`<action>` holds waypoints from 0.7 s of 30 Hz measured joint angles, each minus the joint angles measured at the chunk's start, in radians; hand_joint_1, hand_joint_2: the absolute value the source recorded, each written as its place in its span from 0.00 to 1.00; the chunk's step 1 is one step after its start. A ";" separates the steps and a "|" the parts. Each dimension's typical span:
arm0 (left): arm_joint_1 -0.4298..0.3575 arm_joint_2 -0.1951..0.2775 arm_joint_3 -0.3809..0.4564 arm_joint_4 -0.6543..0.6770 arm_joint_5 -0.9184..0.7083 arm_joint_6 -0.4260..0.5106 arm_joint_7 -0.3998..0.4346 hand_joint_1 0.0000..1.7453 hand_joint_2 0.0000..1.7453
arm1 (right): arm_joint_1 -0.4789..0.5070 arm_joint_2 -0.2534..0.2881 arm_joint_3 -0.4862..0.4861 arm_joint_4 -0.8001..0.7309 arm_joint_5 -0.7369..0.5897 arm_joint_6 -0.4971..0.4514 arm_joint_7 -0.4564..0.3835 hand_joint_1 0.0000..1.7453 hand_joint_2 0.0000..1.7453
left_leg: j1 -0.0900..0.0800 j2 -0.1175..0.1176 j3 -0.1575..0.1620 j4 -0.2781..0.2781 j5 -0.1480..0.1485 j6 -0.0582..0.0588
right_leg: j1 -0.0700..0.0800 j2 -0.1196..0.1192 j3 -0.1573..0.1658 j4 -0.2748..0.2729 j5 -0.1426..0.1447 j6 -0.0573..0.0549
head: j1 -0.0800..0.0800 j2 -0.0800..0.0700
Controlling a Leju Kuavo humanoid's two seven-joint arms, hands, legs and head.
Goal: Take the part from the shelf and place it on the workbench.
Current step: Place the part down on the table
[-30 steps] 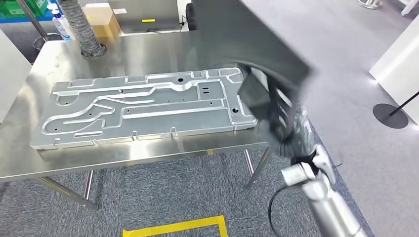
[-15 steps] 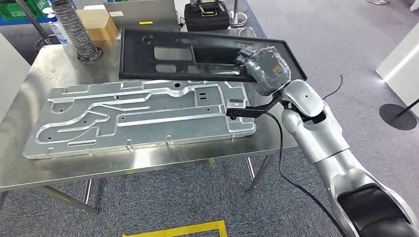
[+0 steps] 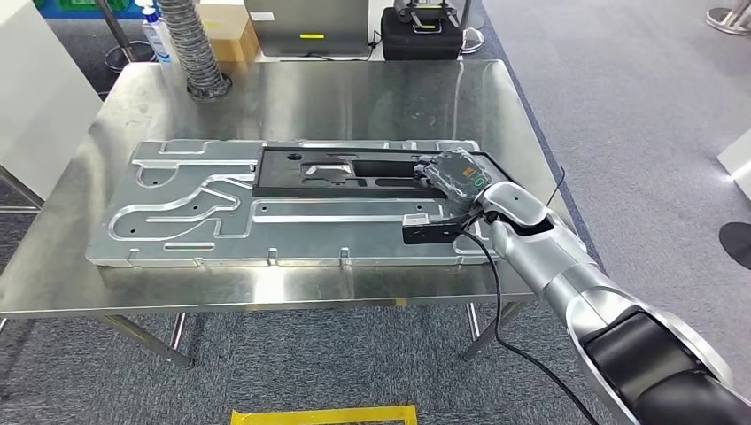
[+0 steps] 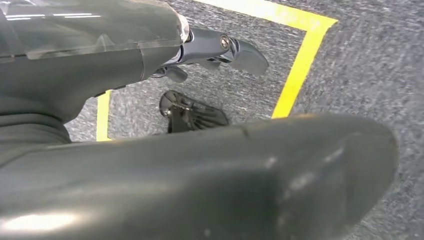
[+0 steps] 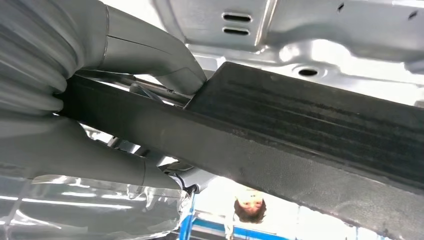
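The right hand [image 3: 453, 173] is clamped on the near right end of the black part [image 3: 354, 171], and the right wrist view confirms it: thick grey thumb [image 5: 150, 55] on one face of the dark edge, the rest of the hand wrapped round the other. The black part is held above the far right portion of the big machined aluminium plate [image 3: 204, 212], which itself rests on the steel workbench [image 3: 292, 97] (the part is in the air over the plate, not resting on it). The silver right arm [image 3: 549, 252] reaches in from the lower right with a black cable looping beneath it. At the bench's far edge stands a ribbed grey hose [image 3: 197, 49], with a cardboard box [image 3: 226, 27] just behind it. The left hand [image 4: 150, 75] hangs over grey carpet and yellow floor tape [image 4: 300, 55]; I cannot tell how its fingers lie.
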State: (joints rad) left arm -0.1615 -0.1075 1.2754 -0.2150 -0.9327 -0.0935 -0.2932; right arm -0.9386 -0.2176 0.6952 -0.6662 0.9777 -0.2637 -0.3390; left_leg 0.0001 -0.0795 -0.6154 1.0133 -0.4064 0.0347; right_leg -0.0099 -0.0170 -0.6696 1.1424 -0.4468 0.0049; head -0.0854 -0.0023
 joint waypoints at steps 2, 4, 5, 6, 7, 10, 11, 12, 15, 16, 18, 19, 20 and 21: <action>0.000 -0.003 -0.001 0.001 -0.004 0.002 -0.002 0.00 0.00 | -0.005 0.007 0.001 0.026 -0.015 -0.021 -0.004 1.00 1.00 | -0.002 -0.004 -0.002 0.004 -0.006 -0.006 | 0.007 -0.008 0.044 -0.098 0.030 -0.008 | 0.000 0.000; 0.000 -0.004 -0.002 0.001 -0.008 0.004 -0.006 0.00 0.00 | -0.007 0.012 0.002 0.046 -0.020 -0.035 -0.008 1.00 1.00 | -0.003 -0.004 -0.007 0.003 -0.007 -0.015 | 0.012 -0.012 0.052 -0.121 0.023 -0.011 | 0.000 0.000; 0.001 -0.004 -0.003 0.001 -0.009 0.004 -0.009 0.00 0.00 | -0.006 0.012 0.003 0.054 -0.022 -0.039 -0.010 1.00 1.00 | -0.003 -0.003 -0.008 0.004 -0.009 -0.019 | 0.009 -0.014 0.054 -0.127 0.023 -0.012 | 0.000 0.000; 0.000 -0.005 -0.005 0.001 -0.010 0.004 -0.014 0.00 0.00 | -0.004 0.012 0.003 0.061 -0.024 -0.044 -0.014 1.00 1.00 | -0.004 0.005 -0.011 0.013 -0.017 -0.025 | 0.007 -0.017 0.059 -0.134 0.025 -0.016 | 0.000 0.000; -0.001 -0.005 -0.007 0.001 -0.011 0.005 -0.020 0.00 0.00 | -0.003 0.011 0.004 0.068 -0.024 -0.049 -0.016 1.00 1.00 | -0.005 0.016 -0.022 0.039 -0.034 -0.031 | 0.004 -0.022 0.063 -0.141 0.026 -0.019 | 0.000 0.000; -0.004 -0.005 -0.013 0.001 -0.013 0.009 -0.038 0.00 0.00 | 0.004 0.002 0.008 0.088 -0.020 -0.063 -0.020 1.00 1.00 | -0.002 0.052 -0.111 0.215 -0.121 -0.048 | 0.004 -0.037 0.071 -0.148 0.024 -0.027 | 0.000 0.000; -0.003 -0.006 -0.015 0.001 -0.013 0.010 -0.043 0.00 0.00 | 0.009 -0.001 0.011 0.095 -0.015 -0.064 -0.020 1.00 1.00 | 0.001 0.056 -0.140 0.264 -0.136 -0.052 | 0.004 -0.041 0.072 -0.147 0.023 -0.027 | 0.000 0.000; -0.002 -0.006 -0.018 0.001 -0.013 0.010 -0.048 0.00 0.00 | 0.015 -0.004 0.015 0.102 -0.010 -0.065 -0.021 1.00 1.00 | 0.005 0.058 -0.152 0.280 -0.132 -0.056 | 0.004 -0.043 0.072 -0.147 0.021 -0.025 | 0.000 0.000; -0.002 -0.007 -0.023 0.001 -0.013 0.011 -0.056 0.00 0.00 | 0.031 -0.006 0.025 0.116 -0.003 -0.066 -0.023 1.00 1.00 | 0.016 0.056 -0.082 0.125 -0.043 -0.065 | -0.001 -0.046 0.074 -0.138 0.013 -0.013 | 0.000 0.000; -0.002 -0.007 -0.023 0.001 -0.013 0.011 -0.057 0.00 0.00 | 0.032 -0.006 0.028 0.119 -0.002 -0.066 -0.024 1.00 1.00 | 0.017 0.051 -0.053 0.065 -0.018 -0.062 | -0.001 -0.044 0.074 -0.132 0.009 -0.007 | 0.000 0.000; 0.000 -0.009 -0.024 0.001 -0.013 0.012 -0.059 0.00 0.00 | 0.032 -0.006 0.033 0.124 0.003 -0.065 -0.026 1.00 1.00 | 0.014 0.043 -0.031 0.014 -0.001 -0.047 | 0.000 -0.043 0.073 -0.125 0.004 0.005 | 0.000 0.000; 0.001 -0.009 -0.024 0.001 -0.013 0.012 -0.060 0.00 0.00 | 0.032 -0.006 0.035 0.127 0.009 -0.062 -0.026 1.00 1.00 | 0.009 0.042 -0.031 0.014 0.001 -0.036 | 0.000 -0.042 0.073 -0.124 0.004 0.011 | 0.000 0.000; 0.001 -0.010 -0.024 0.001 -0.013 0.013 -0.060 0.00 0.00 | 0.032 -0.006 0.038 0.130 0.018 -0.057 -0.024 1.00 1.00 | 0.009 0.042 -0.029 0.013 0.003 -0.027 | -0.002 -0.043 0.073 -0.126 0.004 0.017 | 0.000 0.000; 0.000 -0.010 -0.024 0.001 -0.013 0.013 -0.062 0.00 0.00 | 0.033 -0.005 0.042 0.133 0.027 -0.052 -0.021 1.00 1.00 | 0.009 0.041 -0.027 0.009 0.005 -0.020 | -0.005 -0.040 0.071 -0.122 -0.002 0.021 | 0.000 0.000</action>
State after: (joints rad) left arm -0.1617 -0.1172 1.2510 -0.2136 -0.9460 -0.0803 -0.3548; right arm -0.9053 -0.2223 0.7377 -0.5334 1.0045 -0.3153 -0.3605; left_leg 0.0087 -0.0389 -0.6421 1.0226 -0.4011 0.0145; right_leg -0.0147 -0.0573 -0.5983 1.0207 -0.4488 0.0262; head -0.0856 -0.0023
